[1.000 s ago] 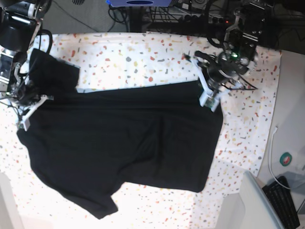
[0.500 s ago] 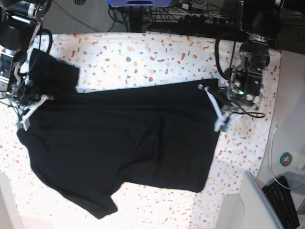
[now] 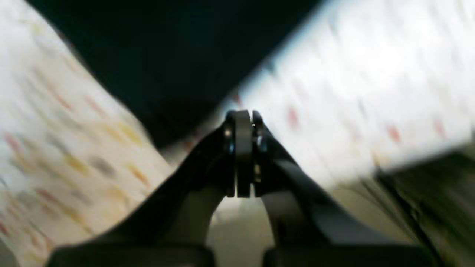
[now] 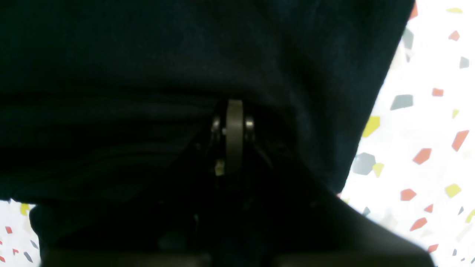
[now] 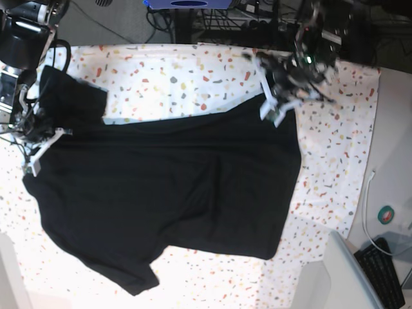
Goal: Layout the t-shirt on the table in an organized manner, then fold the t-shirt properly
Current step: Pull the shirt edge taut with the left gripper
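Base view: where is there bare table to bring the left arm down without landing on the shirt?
Bare table runs between the t-shirt and the far edge, beside the left gripper. Another strip lies between the shirt's hem and the table's end. Crowded: the right gripper sits on fabric at the sleeve.

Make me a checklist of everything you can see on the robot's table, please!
Surface: the table has a white cloth with red, orange, yellow and grey flecks.
Job's things: the t-shirt lies mostly spread out, one sleeve bunched at the upper left corner.
Clutter: nothing seen on the table.
Grippers: the left gripper is shut, at the shirt's upper right corner; the blur hides any grip. The right gripper is shut, pressed among the shirt's folds.
Cables: a white cable runs off the table's right edge.
Surroundings: a keyboard and grey floor.
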You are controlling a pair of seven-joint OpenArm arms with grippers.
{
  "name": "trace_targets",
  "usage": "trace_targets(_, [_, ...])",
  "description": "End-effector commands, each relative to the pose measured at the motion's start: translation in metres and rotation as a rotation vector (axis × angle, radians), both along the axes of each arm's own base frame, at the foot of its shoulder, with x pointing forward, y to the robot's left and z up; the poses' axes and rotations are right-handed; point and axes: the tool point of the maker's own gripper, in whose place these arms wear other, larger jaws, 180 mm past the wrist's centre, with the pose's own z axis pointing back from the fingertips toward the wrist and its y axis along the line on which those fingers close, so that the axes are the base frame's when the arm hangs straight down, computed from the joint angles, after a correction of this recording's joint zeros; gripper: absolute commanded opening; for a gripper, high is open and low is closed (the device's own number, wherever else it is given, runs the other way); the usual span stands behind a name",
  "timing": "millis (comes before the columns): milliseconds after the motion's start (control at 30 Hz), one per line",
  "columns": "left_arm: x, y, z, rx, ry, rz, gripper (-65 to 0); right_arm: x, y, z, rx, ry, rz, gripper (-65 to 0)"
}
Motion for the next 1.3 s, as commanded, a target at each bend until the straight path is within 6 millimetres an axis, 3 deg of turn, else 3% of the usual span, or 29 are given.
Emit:
trace_targets(0, [0.003, 0.002, 0.006, 0.011, -0.026, -0.030, -65.0, 0.001, -0.007, 0.003, -0.021, 0.010, 0.001, -65.0])
trace_targets(100, [0.000, 0.013, 0.006, 0.031, -0.020, -0.038, -65.0, 0.001, -0.007, 0.004, -0.022, 0.009, 0.001, -65.0])
trace_targets(167, [0.017, 0.033, 0.020, 0.048, -0.077, 0.030, -65.0, 0.002, -0.008, 0.006, -0.026, 0.002, 0.002, -65.0])
trace_targets(267, [0.052, 0.041, 0.042, 0.021, -0.181, 0.135, -65.0, -0.004, -0.008, 0.012, -0.051, -0.016, 0.014, -65.0])
trace_targets(333, [0.071, 0.045, 0.044, 0.000, -0.208, 0.200, -65.0, -0.003, -0.001, 0.021, -0.060, -0.050, 0.026, -65.0])
trace_targets(433, [0.088, 0.040, 0.022, -0.018, -0.161, 0.239, -65.0, -0.019, -0.001, 0.027, -0.085, -0.019, 0.035, -65.0])
trace_targets(533, [0.085, 0.028, -0.007, -0.016, -0.074, 0.209, -65.0, -0.032, 0.011, 0.035, -0.092, -0.021, 0.046, -65.0])
trace_targets(700, [0.087, 0.031, -0.034, -0.013, -0.044, 0.210, -65.0, -0.039, 0.014, 0.058, -0.128, -0.079, 0.052, -65.0])
trace_targets(867, [0.104, 0.041, -0.047, -0.003, -0.033, 0.234, -65.0, -0.029, 0.003, 0.026, -0.081, 0.008, 0.026, -65.0])
trace_targets(967, [0.123, 0.045, -0.043, -0.005, -0.061, 0.244, -65.0, -0.028, -0.002, 0.014, -0.061, 0.043, 0.013, -65.0])
trace_targets(1100, [0.139, 0.041, -0.019, -0.022, -0.136, 0.235, -65.0, -0.037, -0.006, 0.033, -0.114, 0.003, 0.033, -65.0])
trace_targets(1267, [0.107, 0.058, 0.013, -0.009, -0.192, 0.256, -65.0, -0.048, 0.008, 0.069, -0.170, -0.092, 0.068, -65.0])
